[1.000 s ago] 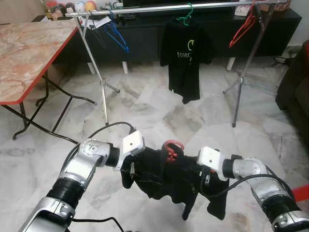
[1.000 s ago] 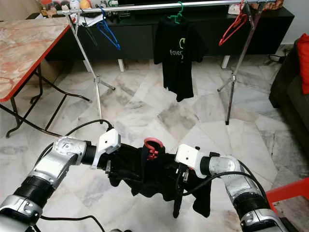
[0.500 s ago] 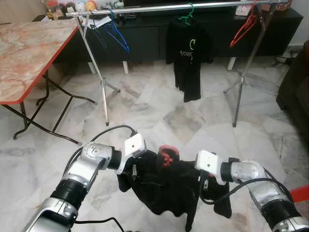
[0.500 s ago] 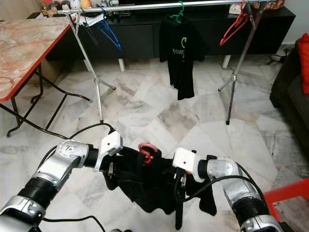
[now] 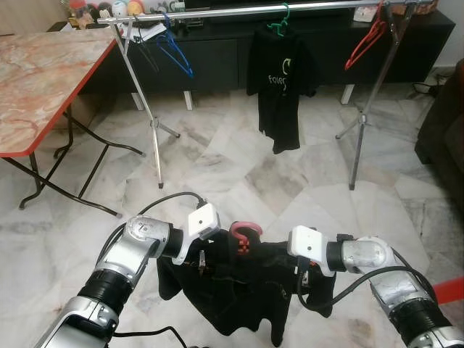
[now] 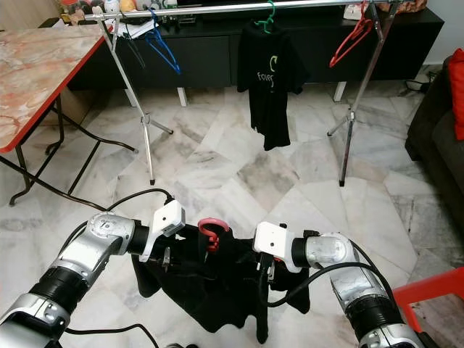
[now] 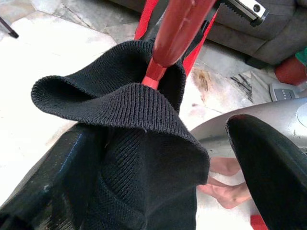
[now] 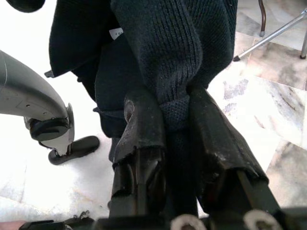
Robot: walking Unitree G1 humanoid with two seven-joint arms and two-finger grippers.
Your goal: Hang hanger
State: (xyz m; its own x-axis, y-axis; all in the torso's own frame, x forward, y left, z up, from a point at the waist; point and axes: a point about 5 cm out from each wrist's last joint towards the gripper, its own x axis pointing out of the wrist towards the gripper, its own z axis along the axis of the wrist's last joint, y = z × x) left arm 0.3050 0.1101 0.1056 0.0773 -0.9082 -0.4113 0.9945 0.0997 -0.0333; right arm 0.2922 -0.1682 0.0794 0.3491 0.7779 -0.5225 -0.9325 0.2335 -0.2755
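In the left eye view, low in the frame, the left gripper (image 5: pixel 199 255) and right gripper (image 5: pixel 301 270) carry a black garment (image 5: pixel 239 290) on a red hanger (image 5: pixel 243 238), hook up so it can catch the rail (image 5: pixel 254 12) along the top.

In the left wrist view the fingers (image 7: pixel 53 182) stand spread around the knit. In the right wrist view the fingers (image 8: pixel 144 129) pinch a fold.

Against the earlier frames, the garment sits about as high and spread about as wide.
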